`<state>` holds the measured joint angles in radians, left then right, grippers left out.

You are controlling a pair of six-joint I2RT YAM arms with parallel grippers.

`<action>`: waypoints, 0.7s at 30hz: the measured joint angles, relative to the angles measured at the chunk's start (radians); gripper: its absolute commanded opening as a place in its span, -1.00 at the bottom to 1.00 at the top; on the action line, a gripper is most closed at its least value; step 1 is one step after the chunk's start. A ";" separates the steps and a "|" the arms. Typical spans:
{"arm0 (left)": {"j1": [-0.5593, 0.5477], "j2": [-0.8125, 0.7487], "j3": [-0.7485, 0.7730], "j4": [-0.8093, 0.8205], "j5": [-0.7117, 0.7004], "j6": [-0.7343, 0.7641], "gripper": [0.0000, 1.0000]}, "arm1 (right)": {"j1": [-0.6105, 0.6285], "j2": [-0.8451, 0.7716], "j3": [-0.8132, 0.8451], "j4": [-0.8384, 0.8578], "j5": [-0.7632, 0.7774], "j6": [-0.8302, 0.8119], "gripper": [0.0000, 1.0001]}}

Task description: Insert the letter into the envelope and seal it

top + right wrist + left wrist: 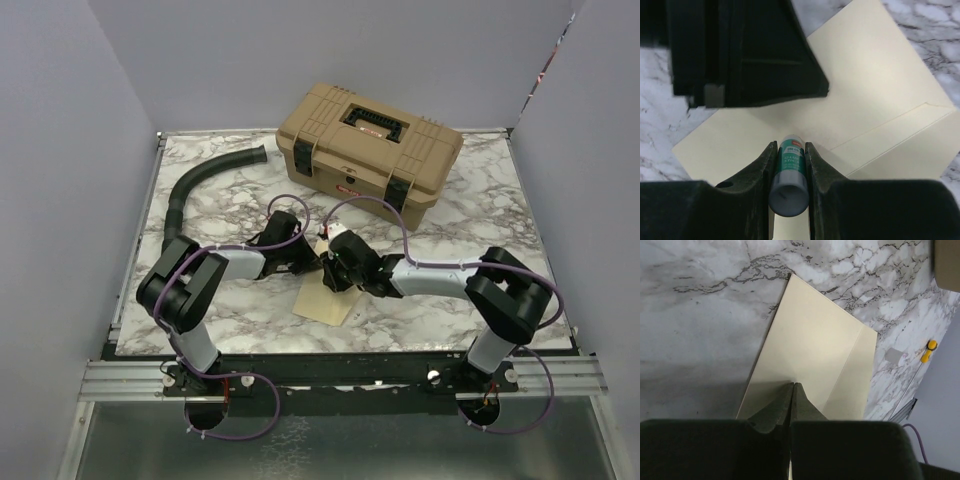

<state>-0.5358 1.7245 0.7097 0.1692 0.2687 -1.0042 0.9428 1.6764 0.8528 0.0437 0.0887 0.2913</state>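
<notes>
The pale yellow envelope (326, 300) lies flat on the marble table between my two grippers. My left gripper (793, 385) is shut, its tips resting on the envelope (810, 340) with nothing between them. A crease sets off a strip (855, 370) along the envelope's right side. My right gripper (790, 145) is shut on a green glue stick (790, 165), tip pointing down at the envelope (875, 75). The left gripper (755, 55) shows as a black mass just beyond it. The letter is hidden from all views.
A tan toolbox (370, 150) stands at the back of the table, just behind both grippers. A black corrugated hose (200, 190) curves along the left side. A small yellow object (928, 351) and a grey scrap (895, 356) lie near the table edge.
</notes>
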 measured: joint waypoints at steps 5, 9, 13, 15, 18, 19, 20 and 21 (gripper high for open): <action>0.000 0.016 0.007 0.021 0.010 0.011 -1.00 | -0.063 0.033 0.043 -0.011 0.011 0.023 -0.99; 0.000 0.019 0.008 0.027 0.013 0.016 -1.00 | -0.086 0.047 0.065 -0.025 0.024 0.020 -0.99; 0.004 0.022 0.010 0.027 0.021 0.018 -1.00 | -0.081 0.044 0.064 -0.027 0.019 0.000 -0.99; 0.006 0.023 0.010 0.027 0.024 0.018 -1.00 | -0.064 0.035 0.056 -0.029 0.018 -0.011 -0.99; 0.011 0.024 0.010 0.028 0.031 0.018 -1.00 | -0.025 0.003 0.028 -0.045 0.008 -0.020 -0.99; 0.011 0.025 0.010 0.028 0.032 0.018 -1.00 | -0.013 -0.009 0.018 -0.053 0.001 -0.020 -0.99; 0.011 0.025 0.010 0.029 0.033 0.018 -1.00 | -0.002 -0.019 0.010 -0.061 -0.006 -0.020 -0.99; 0.011 0.025 0.010 0.029 0.034 0.018 -1.00 | 0.007 -0.026 0.005 -0.069 -0.011 -0.020 -0.99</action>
<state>-0.5243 1.7496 0.7197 0.1978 0.3023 -0.9867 0.9501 1.6501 0.8574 -0.0250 0.0772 0.2714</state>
